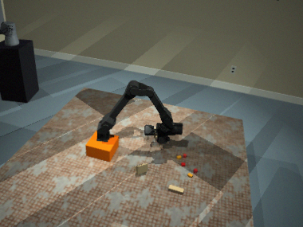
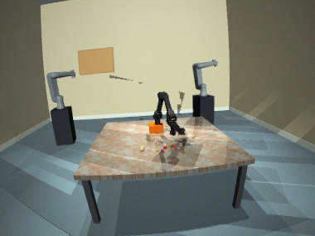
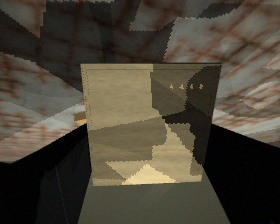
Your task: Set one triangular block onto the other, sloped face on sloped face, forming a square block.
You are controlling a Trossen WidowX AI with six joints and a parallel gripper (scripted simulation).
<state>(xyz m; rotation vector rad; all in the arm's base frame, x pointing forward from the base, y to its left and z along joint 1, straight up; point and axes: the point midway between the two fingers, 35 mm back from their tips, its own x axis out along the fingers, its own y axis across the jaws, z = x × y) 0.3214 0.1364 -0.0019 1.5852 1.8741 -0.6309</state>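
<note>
My gripper (image 3: 150, 125) (image 1: 163, 138) (image 2: 179, 132) points down at the table, on the far side of the small pieces in the top view. It is shut on a tan triangular block (image 3: 125, 110), whose broad, nearly square face fills the middle of the wrist view between the two black fingers. The fingers and hand mostly hide this block in the top and exterior views, and I cannot tell whether it touches the table. The other triangular block (image 1: 141, 169) (image 2: 149, 137), also tan, stands on the table near the orange base, apart from the gripper. Its slope is too small to make out.
The arm stands on an orange base (image 1: 102, 147) (image 2: 156, 128). A pale oblong piece (image 1: 175, 189) (image 2: 142, 148) lies nearer the front. Several small red and orange pieces, among them a red one (image 1: 195, 170) and an orange one (image 1: 190, 175), lie between it and my gripper.
</note>
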